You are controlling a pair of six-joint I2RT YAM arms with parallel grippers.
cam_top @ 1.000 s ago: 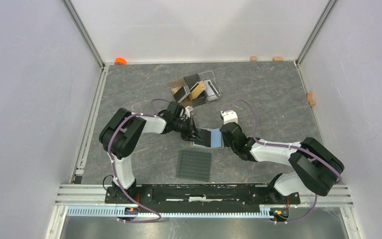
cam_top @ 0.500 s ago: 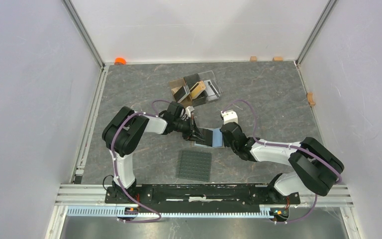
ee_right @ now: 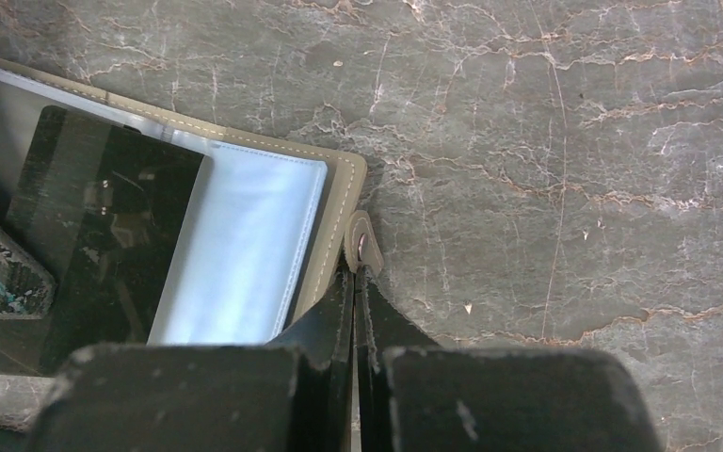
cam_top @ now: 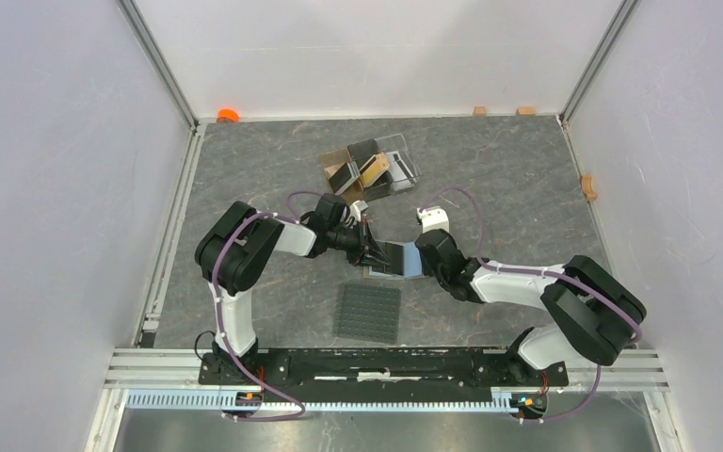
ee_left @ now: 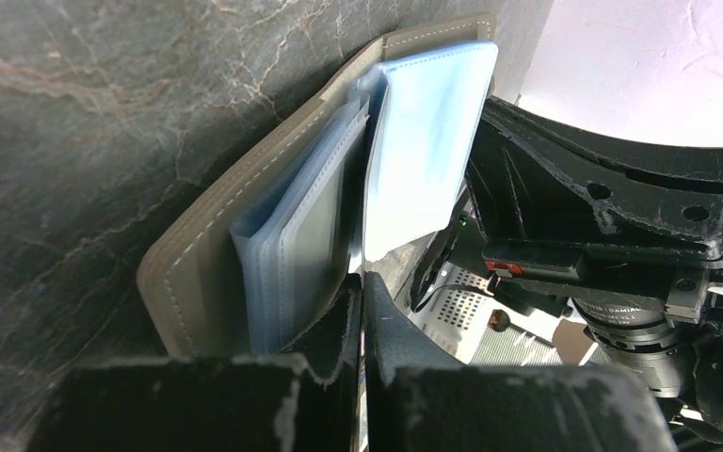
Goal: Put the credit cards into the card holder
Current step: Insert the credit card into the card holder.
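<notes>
The card holder (cam_top: 398, 258) lies open on the table between my two grippers, its olive cover (ee_left: 193, 273) outside and clear bluish pockets (ee_left: 428, 141) inside. My left gripper (ee_left: 361, 282) is shut on a thin black credit card (ee_right: 104, 235), seen edge-on from the left wrist, its far end in among the pockets. Whether it lies inside a pocket I cannot tell. My right gripper (ee_right: 356, 273) is shut on the holder's snap tab (ee_right: 361, 243) at its right edge. In the top view the left gripper (cam_top: 374, 252) and right gripper (cam_top: 421, 256) flank the holder.
A clear stand (cam_top: 400, 169) at the back holds a gold-orange card (cam_top: 374, 169) and a dark card (cam_top: 344, 174). A dark grey studded mat (cam_top: 370, 313) lies just in front of the holder. Grey walls stand on both sides, with an orange cap (cam_top: 227, 115) in the far left corner.
Both grippers and the holder have hardly moved. Both grips are unchanged.
</notes>
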